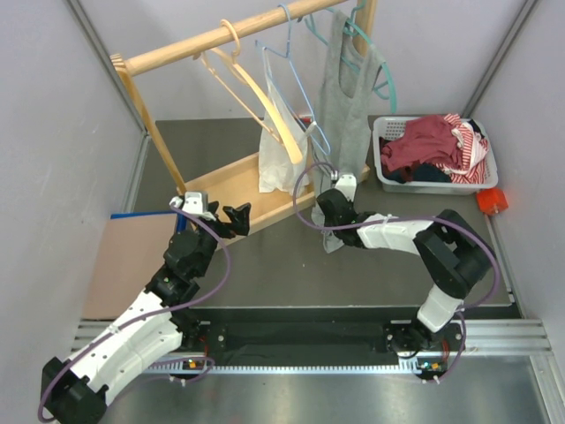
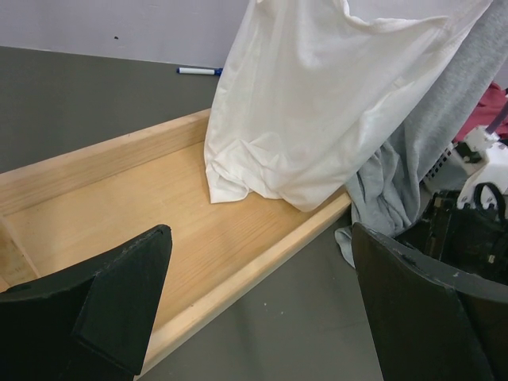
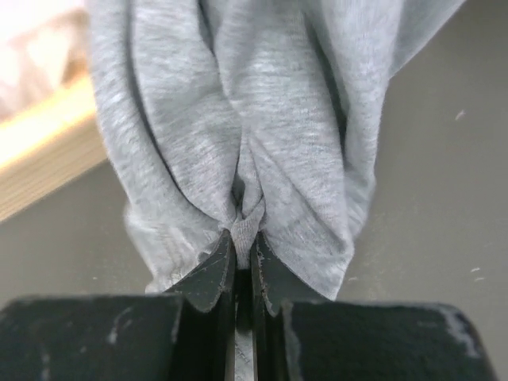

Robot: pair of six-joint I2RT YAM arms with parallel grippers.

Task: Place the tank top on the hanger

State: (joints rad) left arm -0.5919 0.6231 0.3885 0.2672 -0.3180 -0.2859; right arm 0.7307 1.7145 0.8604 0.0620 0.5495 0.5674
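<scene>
The light grey tank top (image 1: 344,97) hangs by its straps from the teal hanger (image 1: 366,44) on the wooden rail, its lower end drooping to the table. My right gripper (image 1: 328,205) is at that lower end. The right wrist view shows the right gripper (image 3: 244,238) shut on a pinched fold of the tank top (image 3: 270,119). My left gripper (image 1: 231,221) hovers by the front edge of the rack's base. In the left wrist view the left gripper (image 2: 260,238) stands open and holds nothing, with the tank top (image 2: 413,151) off to its right.
A pale wooden hanger (image 1: 256,97) and a light blue wire hanger (image 1: 296,79) share the rail; a white garment (image 1: 281,150) hangs over the wooden base tray (image 1: 229,181). A white basket (image 1: 385,172) of red clothes stands at the right. A white pen (image 1: 141,213) with a blue cap lies behind the rack's base.
</scene>
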